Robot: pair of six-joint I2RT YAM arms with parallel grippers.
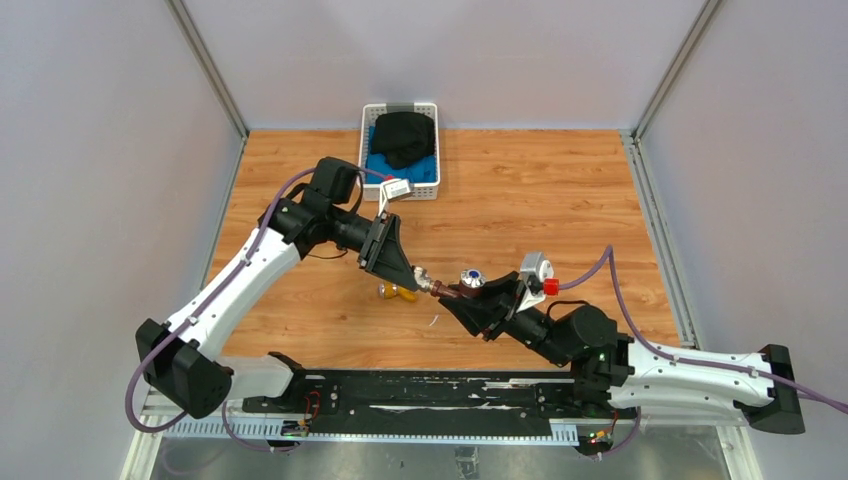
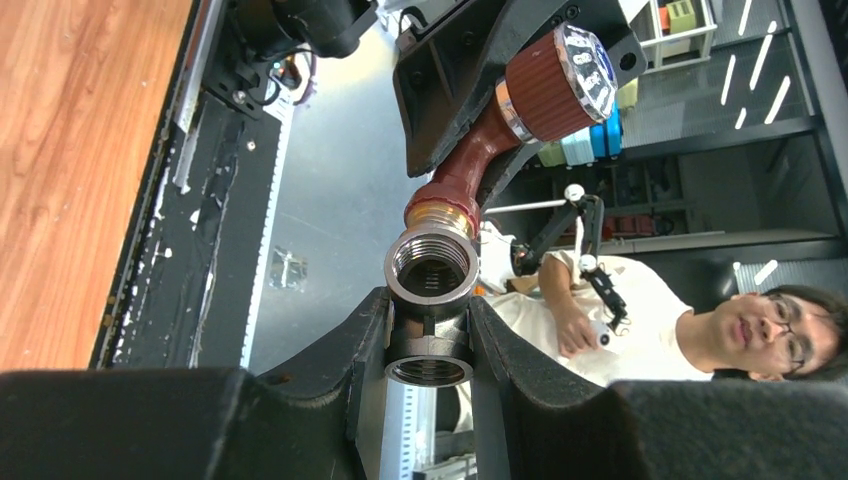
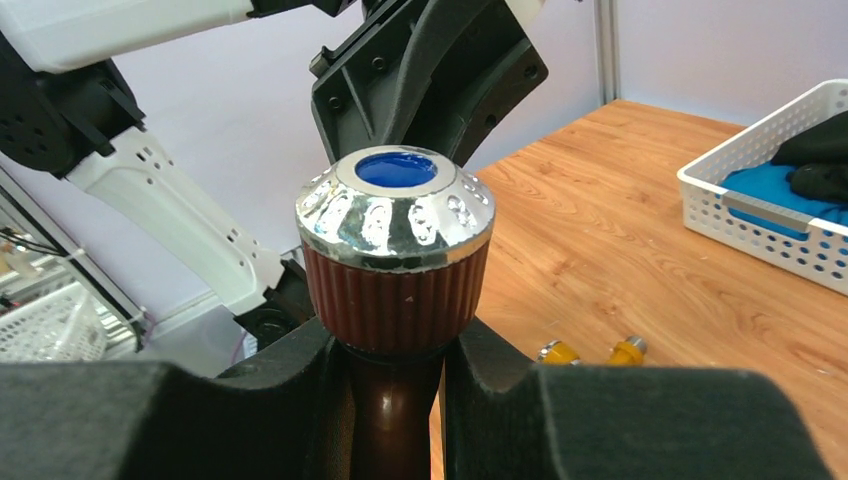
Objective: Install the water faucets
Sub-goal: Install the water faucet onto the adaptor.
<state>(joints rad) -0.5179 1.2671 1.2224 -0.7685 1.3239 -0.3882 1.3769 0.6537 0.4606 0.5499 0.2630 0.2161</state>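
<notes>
Red-brown faucet in R claw, fitting in L claw, both angled inward.

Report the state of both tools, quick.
Left tool: closed on the grey fitting.
Right tool: closed on the brown tap.
</notes>
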